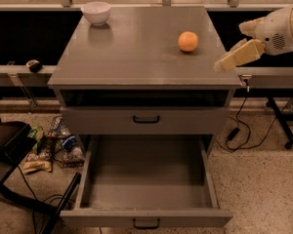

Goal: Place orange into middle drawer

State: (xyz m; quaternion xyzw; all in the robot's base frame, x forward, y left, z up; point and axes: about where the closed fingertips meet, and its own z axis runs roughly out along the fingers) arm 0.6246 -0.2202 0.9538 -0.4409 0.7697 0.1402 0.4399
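The robot's arm is cut off by the right edge, and only its white wrist and the cream gripper [230, 47] show. The gripper hangs just off the right rim of the grey cabinet's counter [136, 52], well above counter height. The jaws are spread, one finger higher and farther, the other lower and nearer, with nothing between them.

The orange [188, 41] sits on the counter's right half, left of the jaws and clear of them, a strip of bare counter between. A white bowl [96, 12] stands at the far left corner, well apart from the fruit.

Below, the slot under the counter top is too dark to read. A closed drawer front [146, 119] sits beneath it. The middle drawer [146, 179] is pulled out towards the near side, its flat floor bare, its handle clipped by the bottom edge. The floor clutter [53, 147] to the left is hard to make out.
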